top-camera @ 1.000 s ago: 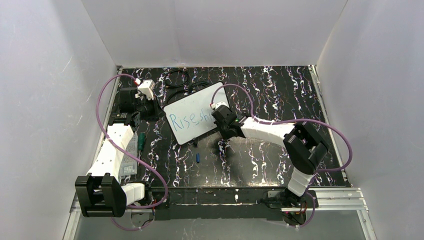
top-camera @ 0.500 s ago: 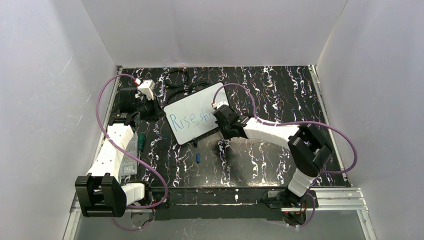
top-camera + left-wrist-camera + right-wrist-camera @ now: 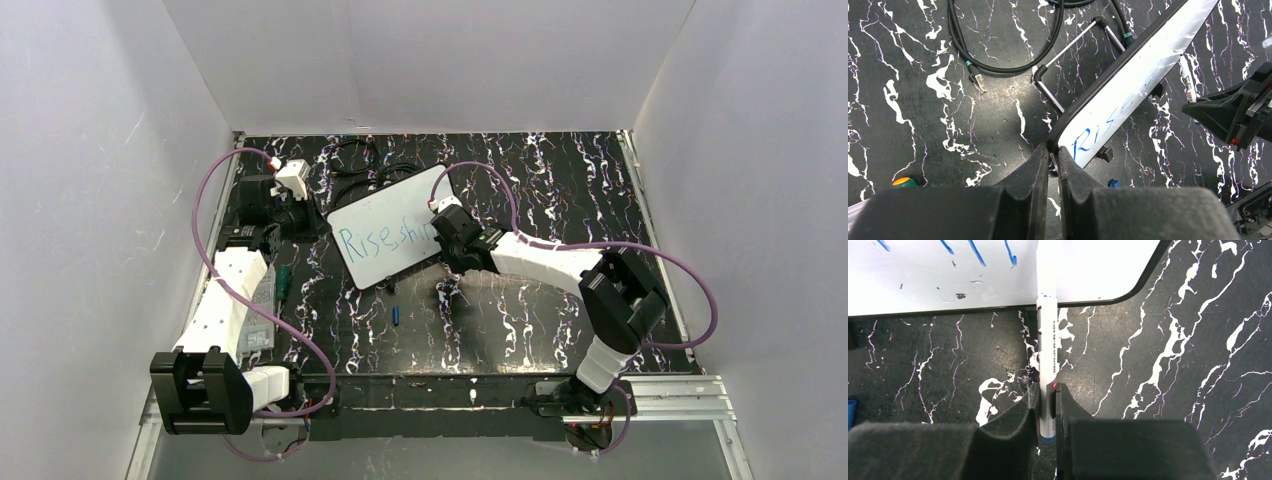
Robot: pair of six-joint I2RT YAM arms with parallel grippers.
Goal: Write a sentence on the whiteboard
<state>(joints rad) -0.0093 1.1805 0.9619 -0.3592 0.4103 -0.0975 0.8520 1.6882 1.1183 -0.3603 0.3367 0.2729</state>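
The whiteboard [image 3: 385, 225] stands tilted on the black marbled table, with a thin dark edge. Blue lettering, the sentence [image 3: 385, 238], reads "Rise shi" and runs under my right gripper. My left gripper [image 3: 1053, 159] is shut on the whiteboard's left corner [image 3: 1060, 137]. My right gripper [image 3: 1047, 395] is shut on a white marker [image 3: 1046, 340] with a blue end; its tip rests on the board [image 3: 948, 275] by the last blue strokes [image 3: 978, 252]. In the top view the right gripper [image 3: 445, 232] is at the board's right part.
A blue marker cap [image 3: 397, 315] lies in front of the board. Black cables [image 3: 365, 160] lie coiled behind it. A green-tipped object [image 3: 283, 285] lies by the left arm. The board's wire stand [image 3: 1068, 57] shows behind it.
My right gripper with the marker has moved slightly right and away along the board, and more of the lettering shows. The left arm and the board have not moved.
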